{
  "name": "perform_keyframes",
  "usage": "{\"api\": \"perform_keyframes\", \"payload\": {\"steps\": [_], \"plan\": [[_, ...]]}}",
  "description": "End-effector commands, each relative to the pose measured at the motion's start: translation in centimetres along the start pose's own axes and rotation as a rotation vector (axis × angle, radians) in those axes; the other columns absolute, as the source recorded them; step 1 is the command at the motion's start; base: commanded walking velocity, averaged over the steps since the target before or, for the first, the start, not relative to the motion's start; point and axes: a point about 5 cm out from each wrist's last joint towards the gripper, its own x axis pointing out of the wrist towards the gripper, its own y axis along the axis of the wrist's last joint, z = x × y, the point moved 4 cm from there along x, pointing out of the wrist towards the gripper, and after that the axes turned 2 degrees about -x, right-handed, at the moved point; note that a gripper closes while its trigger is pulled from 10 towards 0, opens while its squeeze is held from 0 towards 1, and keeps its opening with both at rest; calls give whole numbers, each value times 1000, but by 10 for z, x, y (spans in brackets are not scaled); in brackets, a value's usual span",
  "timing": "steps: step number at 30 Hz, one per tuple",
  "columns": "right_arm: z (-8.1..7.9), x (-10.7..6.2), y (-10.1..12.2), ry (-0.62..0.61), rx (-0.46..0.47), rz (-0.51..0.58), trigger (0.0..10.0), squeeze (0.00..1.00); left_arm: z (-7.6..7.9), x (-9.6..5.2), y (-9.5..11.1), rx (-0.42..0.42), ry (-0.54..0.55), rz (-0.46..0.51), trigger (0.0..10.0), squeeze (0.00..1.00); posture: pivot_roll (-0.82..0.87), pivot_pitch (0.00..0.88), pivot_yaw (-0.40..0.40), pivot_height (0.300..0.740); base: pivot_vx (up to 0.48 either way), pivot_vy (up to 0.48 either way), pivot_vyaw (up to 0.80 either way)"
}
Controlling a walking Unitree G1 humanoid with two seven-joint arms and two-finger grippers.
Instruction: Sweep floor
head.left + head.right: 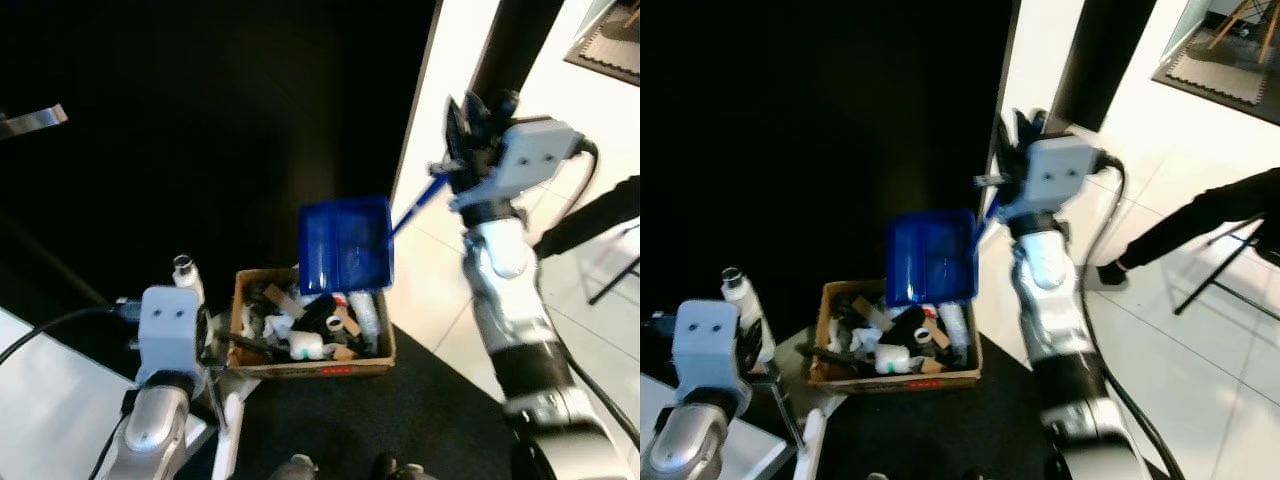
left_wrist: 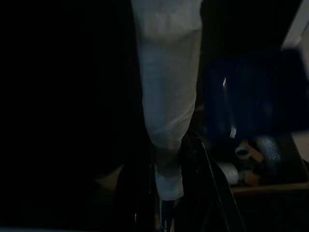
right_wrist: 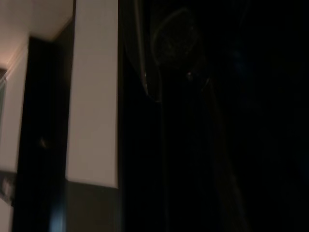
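A blue dustpan (image 1: 345,245) hangs tilted over an open cardboard box (image 1: 312,369) full of scraps and rubbish. Its blue handle (image 1: 415,207) runs up to my right gripper (image 1: 458,165), which is shut on it at the white wall's edge. My left gripper (image 1: 222,345) sits low beside the box's left side, shut on a white brush handle (image 2: 166,96); the handle's capped top (image 1: 184,270) sticks up behind the wrist. In the left wrist view the dustpan (image 2: 251,96) shows dark blue above the box's contents (image 2: 244,164).
The box stands on a dark floor mat (image 1: 420,400). White tiles (image 1: 1200,380) lie to the right, where a person's dark leg and shoe (image 1: 1200,215) reach in beside chair legs (image 1: 1230,285). A black pillar (image 1: 510,45) stands behind my right arm.
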Motion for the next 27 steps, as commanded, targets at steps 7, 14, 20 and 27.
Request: {"api": "perform_keyframes", "payload": {"steps": [7, 14, 20, 27], "plan": [[43, -18, 24, -130, -56, -8, 10000, 0, -16, 13, 20, 37, -15, 57, 10000, 0, 136, 172, 66, 740, 0, 0, 0], [52, -26, 31, -198, 23, -57, 10000, 0, -9, 13, 6, 40, -40, 19, 10000, 0, 112, 167, 74, 740, 0, 0, 0], [35, -40, 20, -174, 148, -163, 10000, 0, -6, 8, -17, 48, -47, -45, 10000, 0, 90, 163, 76, 740, 0, 0, 0], [13, -60, 21, -91, 131, -237, 10000, 0, -20, 3, -33, 77, 6, -86, 10000, 0, 76, 168, 75, 740, 0, 0, 0]]}}
